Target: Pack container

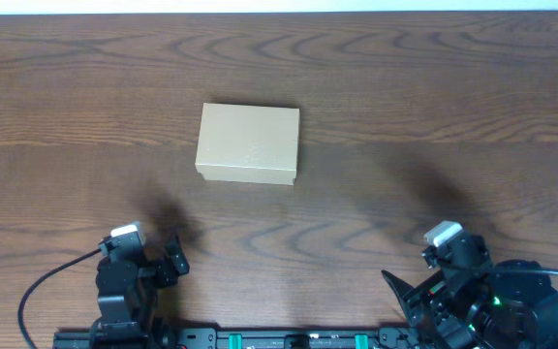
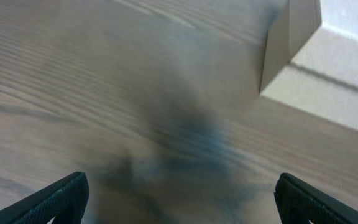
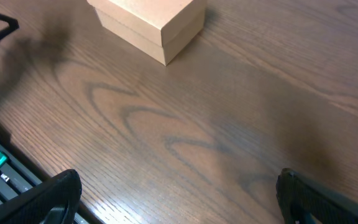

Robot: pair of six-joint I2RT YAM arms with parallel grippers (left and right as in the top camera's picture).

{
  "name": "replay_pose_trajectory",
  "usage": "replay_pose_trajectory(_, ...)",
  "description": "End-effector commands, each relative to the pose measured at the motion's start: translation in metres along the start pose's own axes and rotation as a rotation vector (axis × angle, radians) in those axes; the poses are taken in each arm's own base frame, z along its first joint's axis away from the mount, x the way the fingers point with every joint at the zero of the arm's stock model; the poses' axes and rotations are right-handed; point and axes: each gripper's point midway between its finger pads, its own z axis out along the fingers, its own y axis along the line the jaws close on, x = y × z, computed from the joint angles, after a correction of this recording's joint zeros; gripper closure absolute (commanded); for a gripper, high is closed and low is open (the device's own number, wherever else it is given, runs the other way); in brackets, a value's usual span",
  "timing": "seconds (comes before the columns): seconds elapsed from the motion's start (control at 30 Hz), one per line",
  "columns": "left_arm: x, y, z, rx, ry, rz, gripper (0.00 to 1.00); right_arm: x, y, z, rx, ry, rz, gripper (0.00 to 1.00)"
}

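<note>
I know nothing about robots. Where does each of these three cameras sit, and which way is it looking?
Overhead: fixed above the table, looking straight down at the closed container; left gripper and right gripper show at the bottom edge.
Left wrist: on the left arm, low over the table, looking forward; its open fingertips at the bottom, container corner upper right.
Right wrist: on the right arm, looking forward-left; its fingertips at the bottom, container at top.
Shared: all three see the container.
</note>
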Motion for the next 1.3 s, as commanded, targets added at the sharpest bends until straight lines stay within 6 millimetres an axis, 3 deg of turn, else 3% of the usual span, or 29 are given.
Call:
replay_pose_trajectory(0.0, 0.009, 0.000, 0.005, 0.004, 0.016, 0.069, 0.05, 0.001, -0.002, 0.000, 0.008, 0.001, 0.021, 0.00)
replay_pose_trajectory(0.23, 0.008, 0.000, 0.005, -0.006, 0.013, 0.164, 0.05, 0.001, -0.002, 0.000, 0.008, 0.001, 0.021, 0.01)
replay_pose_trajectory(0.97, 0.009, 0.000, 0.005, -0.002, 0.014, 0.163, 0.05, 0.001, -0.002, -0.001, 0.010, -0.001, 0.019, 0.01)
replay_pose_trajectory(1.13, 0.009, 0.000, 0.005, -0.002, 0.014, 0.164, 0.05, -0.007, -0.016, -0.002, 0.085, -0.089, 0.026, 0.01)
replay_pose_trajectory(1.27, 0.009, 0.000, 0.005, -0.002, 0.014, 0.164, 0.05, -0.011, -0.036, 0.016, 0.181, -0.225, 0.045, 0.01)
